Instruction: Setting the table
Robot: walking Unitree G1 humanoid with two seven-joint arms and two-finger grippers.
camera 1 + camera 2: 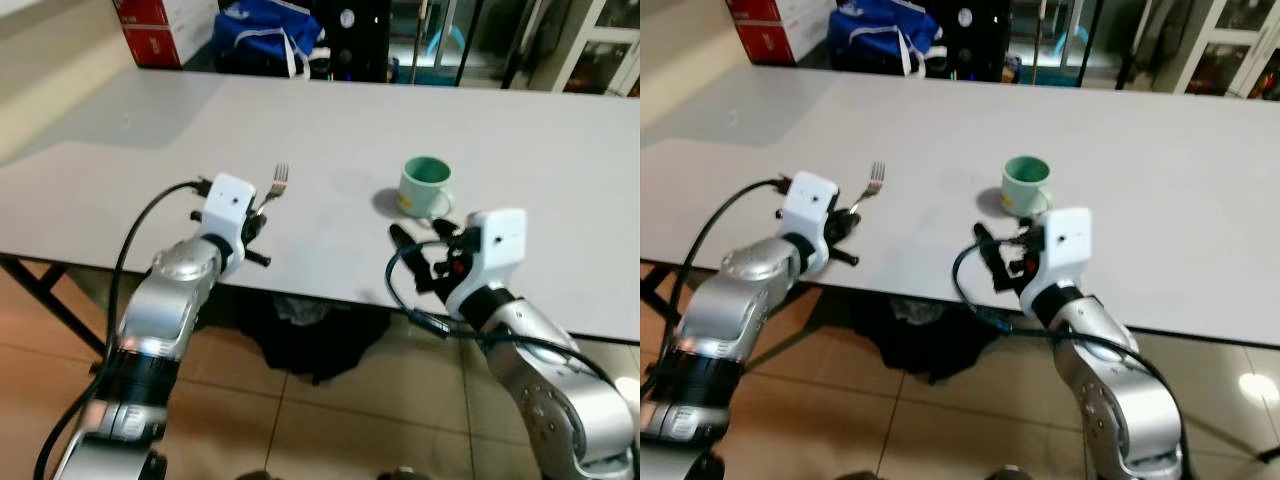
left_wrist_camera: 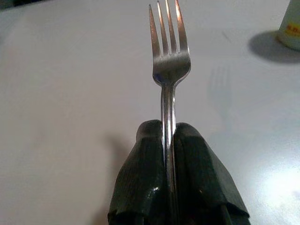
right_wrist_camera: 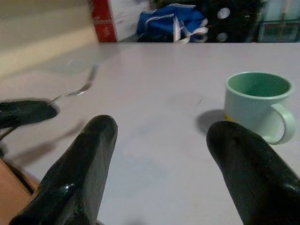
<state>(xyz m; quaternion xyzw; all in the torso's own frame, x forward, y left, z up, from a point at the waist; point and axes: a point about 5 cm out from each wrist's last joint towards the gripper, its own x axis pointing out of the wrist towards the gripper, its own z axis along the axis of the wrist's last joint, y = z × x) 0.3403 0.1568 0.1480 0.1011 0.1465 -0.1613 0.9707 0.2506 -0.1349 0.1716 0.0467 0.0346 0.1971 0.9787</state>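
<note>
White table [image 1: 560, 170] runs wide, boxes & a blue bag [image 1: 265, 35] behind it. Left gripper [image 2: 169, 136] pinches a fork [image 1: 278, 182] by its handle, tines to 12 o'clock. Green mug [image 1: 425, 186] sits at 3 o'clock of the fork. Right gripper [image 3: 161, 140], fingers spread, near the mug.

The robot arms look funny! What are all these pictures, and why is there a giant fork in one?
It is a walking robot with two silver arms. Two pictures come from cameras in its head, looking down at a white table. The other two come from little cameras on its wrists, so things close by look huge. The left gripper pinches a fork by its handle, prongs pointing away over the table. That is your giant fork. The right gripper is open, with nothing in it, near the table's front edge. A green mug stands just beyond it. At the table's far side are a blue bag and a red and white box.
</note>
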